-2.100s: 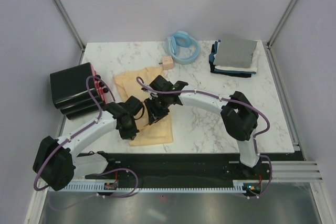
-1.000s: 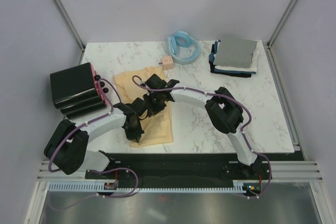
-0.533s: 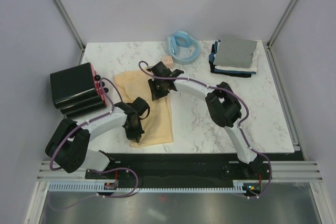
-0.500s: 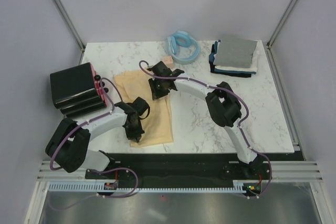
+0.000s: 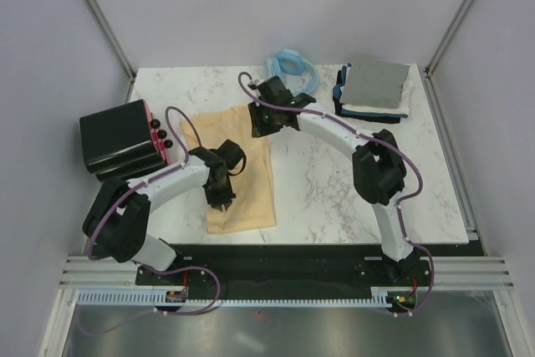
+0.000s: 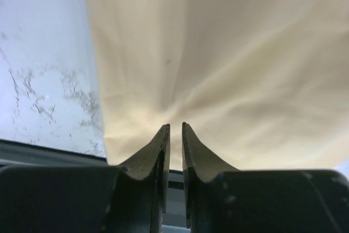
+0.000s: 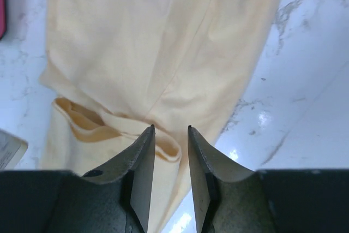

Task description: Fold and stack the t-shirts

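On the marble table point(image 5: 334, 190), toward 9 o'clock from its middle, the pale yellow t-shirt point(image 5: 255, 190) lies as a long, partly folded strip that runs from 12 to 6 o'clock. The left gripper point(image 6: 175, 128) stands over the near half of this shirt. In the left wrist view its two fingers are only a thin slit apart with nothing seen between them, and wrinkles of the cloth run together just in front of the tips. The right gripper point(image 7: 171, 129) is at the 12 o'clock end of the same shirt. Its fingers are clearly apart, and a rolled edge of the yellow cloth lies across the gap; I cannot tell if it touches them. The stack of folded t-shirts point(image 5: 376, 81), grey on top, then white and dark navy, sits in the 2 o'clock corner, well apart from both grippers. A light blue ring point(image 5: 311, 81) lies at 12 o'clock near the right wrist, and a black box point(image 5: 113, 135) stands at 9 o'clock.
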Tool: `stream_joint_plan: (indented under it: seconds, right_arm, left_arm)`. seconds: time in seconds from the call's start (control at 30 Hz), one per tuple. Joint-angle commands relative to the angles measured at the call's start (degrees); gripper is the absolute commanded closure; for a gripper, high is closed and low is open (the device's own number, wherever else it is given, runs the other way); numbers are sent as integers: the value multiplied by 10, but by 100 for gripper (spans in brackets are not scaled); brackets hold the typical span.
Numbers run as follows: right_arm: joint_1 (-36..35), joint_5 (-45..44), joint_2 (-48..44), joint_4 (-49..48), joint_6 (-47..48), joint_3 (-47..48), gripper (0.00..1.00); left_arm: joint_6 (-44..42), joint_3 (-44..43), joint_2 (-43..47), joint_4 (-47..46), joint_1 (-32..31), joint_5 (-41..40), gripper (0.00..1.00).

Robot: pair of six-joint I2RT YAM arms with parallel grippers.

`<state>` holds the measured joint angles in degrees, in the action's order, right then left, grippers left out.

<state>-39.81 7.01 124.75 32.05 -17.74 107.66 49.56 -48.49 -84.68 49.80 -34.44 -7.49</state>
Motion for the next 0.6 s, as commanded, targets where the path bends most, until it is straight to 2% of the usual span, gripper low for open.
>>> stream_joint_plan:
  seconds: [0.0, 0.17, 0.43, 0.57]
  right_arm:
    - [6, 1, -110, 15, 13, -24, 61]
    - [10, 44, -161, 7, -1, -111, 59]
    - [11, 63, -195, 16, -6, -199, 60]
    - [11, 105, -198, 4, -23, -217, 60]
  left_arm:
    - [-36, -117, -7, 10, 26, -75, 78]
    - [-65, -201, -35, 13, 93, -68, 76]
    - [-101, -283, -144, 22, 111, -43, 79]
    - [-83, -282, -182, 34, 111, -39, 80]
